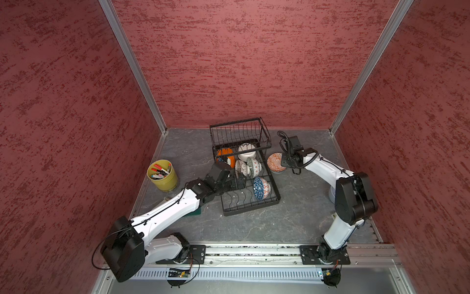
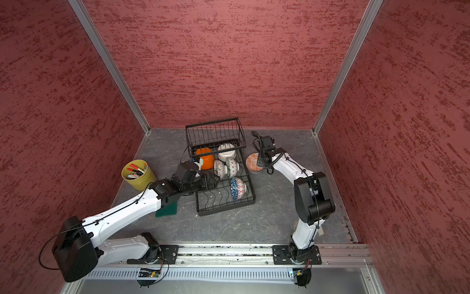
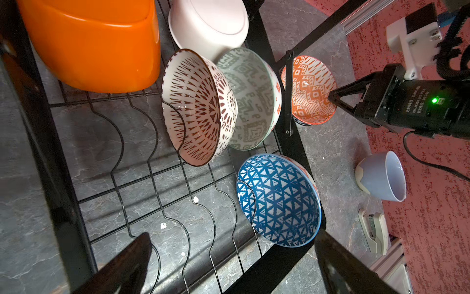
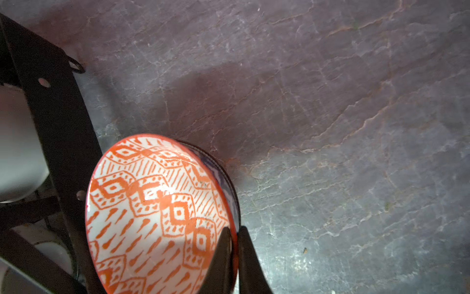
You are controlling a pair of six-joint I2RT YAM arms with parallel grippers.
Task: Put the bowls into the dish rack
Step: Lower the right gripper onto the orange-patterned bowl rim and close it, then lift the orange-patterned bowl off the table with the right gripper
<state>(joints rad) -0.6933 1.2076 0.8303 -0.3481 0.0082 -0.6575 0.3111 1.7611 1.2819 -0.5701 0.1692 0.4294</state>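
The black wire dish rack (image 1: 250, 210) (image 2: 226, 210) stands mid-table. On its lower tray sit a plain orange bowl (image 3: 96, 45), a white bowl (image 3: 208, 25), a brown-patterned bowl (image 3: 195, 107), a grey-green patterned bowl (image 3: 251, 96) and a blue patterned bowl (image 1: 260, 188) (image 3: 277, 201). An orange-patterned bowl (image 1: 274, 161) (image 4: 152, 216) rests tilted in a dark-rimmed bowl on the table just right of the rack. My right gripper (image 4: 235, 230) (image 1: 283, 163) is shut on its rim, one finger inside and one outside. My left gripper (image 3: 232, 240) (image 1: 239, 182) hangs open over the tray's bare slots, holding nothing.
A yellow-green pot of pens (image 1: 162, 175) stands at the left. A green sponge (image 2: 166, 211) lies under my left arm. A pale blue cup (image 3: 381, 178) and a stapler (image 3: 373, 229) lie at the right, near the wall. Red walls enclose three sides.
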